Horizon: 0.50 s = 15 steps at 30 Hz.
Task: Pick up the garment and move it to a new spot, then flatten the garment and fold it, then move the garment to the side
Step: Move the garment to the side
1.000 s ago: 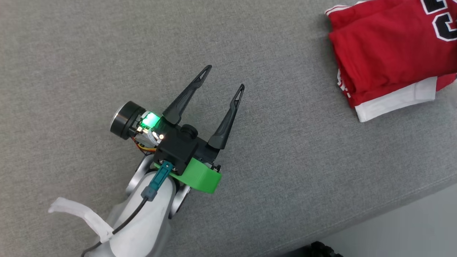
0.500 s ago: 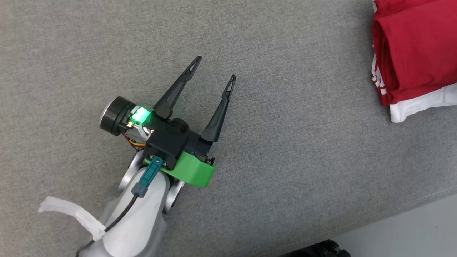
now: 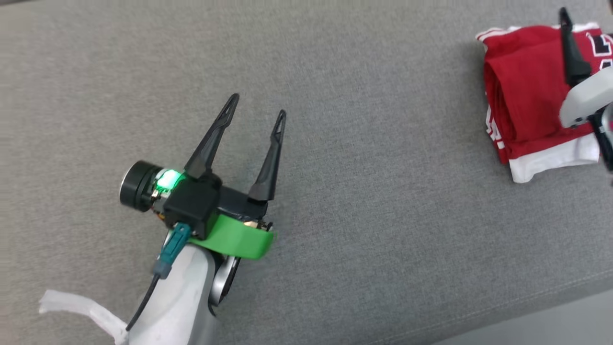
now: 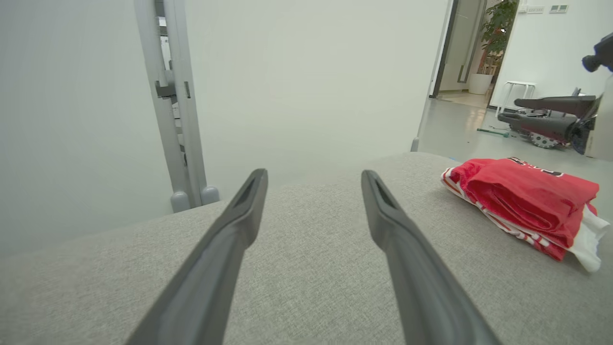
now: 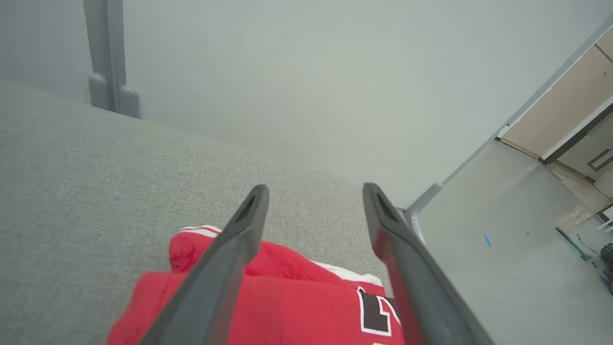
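Observation:
The garment [image 3: 522,110] is a red jersey with white trim and black numbers. It lies folded in a compact bundle at the far right of the grey padded surface [image 3: 383,191]. My right gripper [image 5: 316,189] hovers open just above the garment [image 5: 287,297] with nothing between its fingers. One dark finger [image 3: 571,52] crosses the bundle in the head view. My left gripper [image 3: 257,106] stands open and empty over bare fabric, well to the left of the garment [image 4: 527,196]. The left wrist view also catches the right gripper [image 4: 510,109] above the bundle.
The padded surface ends in a front edge at the lower right, with pale floor [image 3: 550,330] beyond it. A white wall and a grey metal post [image 4: 167,96] stand behind the far edge. Wide bare fabric lies between the left gripper and the garment.
The head camera has shifted, so the whole picture moved. My right gripper now shows over the garment at the right edge. The left gripper stays open and the bundle looks unchanged.

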{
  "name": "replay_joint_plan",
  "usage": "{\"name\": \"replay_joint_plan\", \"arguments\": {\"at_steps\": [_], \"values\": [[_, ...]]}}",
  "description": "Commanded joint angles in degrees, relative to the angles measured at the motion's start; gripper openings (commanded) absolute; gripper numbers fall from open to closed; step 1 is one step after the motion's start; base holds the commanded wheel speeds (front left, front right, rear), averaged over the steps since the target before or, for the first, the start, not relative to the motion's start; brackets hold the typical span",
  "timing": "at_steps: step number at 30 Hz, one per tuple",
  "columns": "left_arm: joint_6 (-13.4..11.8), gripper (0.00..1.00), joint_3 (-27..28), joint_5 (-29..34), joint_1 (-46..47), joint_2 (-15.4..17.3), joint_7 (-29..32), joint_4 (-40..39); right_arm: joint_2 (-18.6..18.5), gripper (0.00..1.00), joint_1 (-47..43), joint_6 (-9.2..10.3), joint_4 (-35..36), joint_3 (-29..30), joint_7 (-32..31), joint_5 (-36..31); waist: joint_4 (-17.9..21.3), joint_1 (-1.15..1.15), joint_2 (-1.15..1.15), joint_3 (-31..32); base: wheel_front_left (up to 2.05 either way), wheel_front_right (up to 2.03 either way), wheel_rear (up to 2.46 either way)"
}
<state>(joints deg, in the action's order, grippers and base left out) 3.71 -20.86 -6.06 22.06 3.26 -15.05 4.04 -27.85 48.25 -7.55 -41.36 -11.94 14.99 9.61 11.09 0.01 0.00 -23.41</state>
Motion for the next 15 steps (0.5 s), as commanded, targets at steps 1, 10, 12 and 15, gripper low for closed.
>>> {"name": "replay_joint_plan", "arguments": {"at_steps": [1, 10, 12, 15], "values": [[-0.4, 1.0, 0.6, -0.3, -1.4, 0.0, -0.1, -0.2, 0.3, 1.0, -1.7, 0.14, 1.3, -0.4, 0.2, 1.1, -3.8, -0.01, 0.0, 6.2, 0.0, 0.0, 0.0], [-1.5, 1.0, 5.4, -1.6, -8.7, -0.3, -0.1, -0.9, 5.4, 1.0, -14.1, 0.13, 16.5, 1.3, 0.2, 8.7, -9.5, -0.01, 0.0, 14.6, 0.0, 0.0, 0.0], [-1.6, 1.0, 6.1, -1.9, -10.4, -0.3, -0.1, -0.6, 7.1, 1.0, -17.4, 0.13, 19.4, 2.6, 0.2, 9.6, -10.5, -0.01, 0.0, 16.0, 0.0, 0.0, 0.0], [-1.9, 1.0, 7.1, -1.9, -12.3, -0.3, -0.1, -0.2, 9.7, 1.0, -22.1, 0.13, 23.2, 4.5, 0.2, 9.9, -11.9, -0.01, 0.0, 17.6, 0.0, 0.0, 0.0]]}}
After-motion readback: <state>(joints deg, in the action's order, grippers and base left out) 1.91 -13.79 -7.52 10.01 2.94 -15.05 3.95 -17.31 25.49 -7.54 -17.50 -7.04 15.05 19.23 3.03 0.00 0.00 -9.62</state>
